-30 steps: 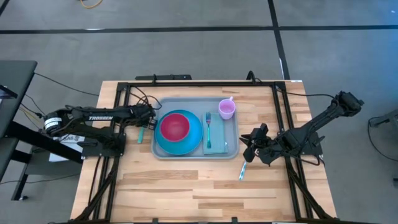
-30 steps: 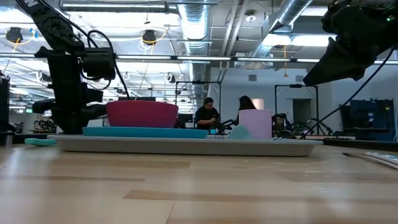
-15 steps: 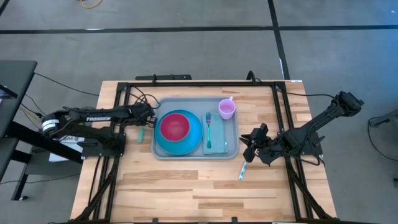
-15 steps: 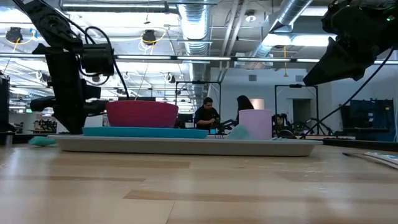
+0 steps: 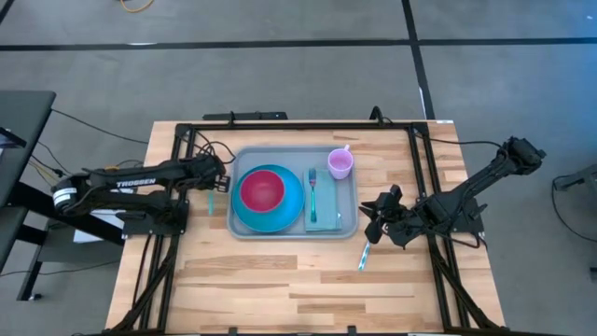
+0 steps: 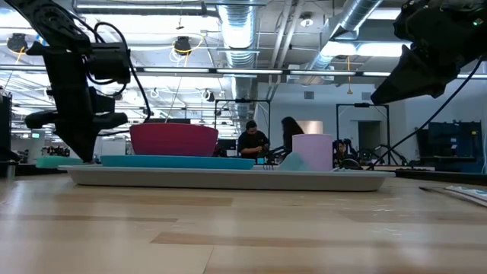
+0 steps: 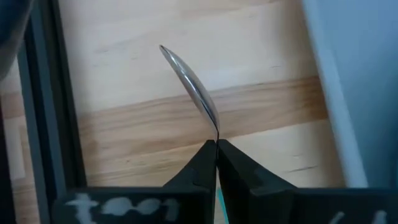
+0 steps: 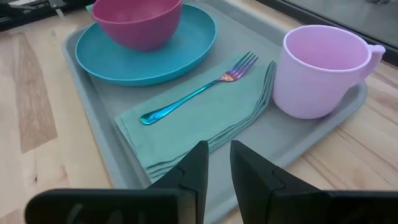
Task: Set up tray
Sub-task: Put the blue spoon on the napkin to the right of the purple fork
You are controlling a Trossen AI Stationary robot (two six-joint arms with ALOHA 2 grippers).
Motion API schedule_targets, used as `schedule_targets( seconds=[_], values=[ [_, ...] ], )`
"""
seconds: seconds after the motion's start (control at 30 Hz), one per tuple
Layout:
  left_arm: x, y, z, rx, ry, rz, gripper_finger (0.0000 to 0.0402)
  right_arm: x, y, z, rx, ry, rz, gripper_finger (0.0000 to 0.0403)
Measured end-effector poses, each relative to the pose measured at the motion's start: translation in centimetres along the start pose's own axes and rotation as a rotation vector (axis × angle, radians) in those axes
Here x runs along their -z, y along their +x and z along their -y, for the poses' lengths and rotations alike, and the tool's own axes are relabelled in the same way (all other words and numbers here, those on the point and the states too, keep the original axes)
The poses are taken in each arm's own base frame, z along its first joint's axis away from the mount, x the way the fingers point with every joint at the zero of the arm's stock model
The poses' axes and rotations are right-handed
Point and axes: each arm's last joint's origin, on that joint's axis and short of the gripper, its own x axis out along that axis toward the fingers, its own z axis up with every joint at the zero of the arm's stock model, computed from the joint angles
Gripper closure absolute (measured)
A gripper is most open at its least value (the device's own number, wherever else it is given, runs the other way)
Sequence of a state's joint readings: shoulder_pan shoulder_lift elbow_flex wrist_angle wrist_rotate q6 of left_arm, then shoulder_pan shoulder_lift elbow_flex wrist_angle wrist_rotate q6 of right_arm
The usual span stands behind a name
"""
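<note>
The grey-blue tray (image 5: 294, 234) lies mid-table and carries a blue plate (image 5: 291, 211) with a red bowl (image 5: 262, 189), a teal napkin (image 5: 326, 217) with a fork (image 5: 313, 191) on it, and a pink mug (image 5: 340, 164). My left gripper (image 5: 217, 183) is just off the tray's left rim, shut on a teal-handled spoon (image 5: 212, 199). My right gripper (image 5: 371, 217) waits open off the tray's right rim and touches nothing; its wrist view looks over the tray (image 8: 283, 140). My left gripper (image 7: 216, 144) pinches the spoon between its two fingers at the neck (image 7: 216, 132), just behind the bowl. The fingers point down from above. The spoon's bowl (image 7: 189, 84) juts out past the fingertips, seen edge-on. The handle (image 6: 55, 161) hangs clear of the table.
A blue utensil (image 5: 364, 254) lies on the wood near my right gripper, toward the near edge. Black frame rails (image 5: 177, 177) run along both sides of the table. Bare wood spans the near half. People sit in the room beyond the far edge.
My left gripper, now shut, has risen and drifted slightly toward the table's left edge. The spoon, which lay on the wood beside the tray, is now lifted clear of the table.
</note>
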State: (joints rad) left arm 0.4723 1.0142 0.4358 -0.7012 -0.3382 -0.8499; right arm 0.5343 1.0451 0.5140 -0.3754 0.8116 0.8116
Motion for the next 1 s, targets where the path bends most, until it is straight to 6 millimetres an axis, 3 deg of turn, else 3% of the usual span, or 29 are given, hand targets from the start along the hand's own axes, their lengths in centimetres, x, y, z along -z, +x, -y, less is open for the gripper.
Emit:
schedule_targets(
  seconds=[0.57, 0.7, 0.83, 1.0],
  values=[
    [-0.2, -0.8, 0.5, 0.01, 0.014, 0.014, 0.0401, -0.1, 0.0, -0.1, -0.009, 0.013, 0.008, 0.0341],
    [-1.8, -3.2, 1.8, 0.03, 0.027, 0.093, 0.0401, -0.1, 0.0, -0.1, -0.009, 0.013, 0.008, 0.0341],
    [-3.8, -7.3, 3.6, 0.09, 0.031, 0.243, 0.0401, -0.1, 0.0, -0.1, -0.009, 0.013, 0.008, 0.0341],
    [-5.1, -11.7, 6.5, 0.279, 0.023, 0.415, 0.0401, -0.1, 0.0, -0.1, -0.008, 0.006, 0.008, 0.0341]
  ],
)
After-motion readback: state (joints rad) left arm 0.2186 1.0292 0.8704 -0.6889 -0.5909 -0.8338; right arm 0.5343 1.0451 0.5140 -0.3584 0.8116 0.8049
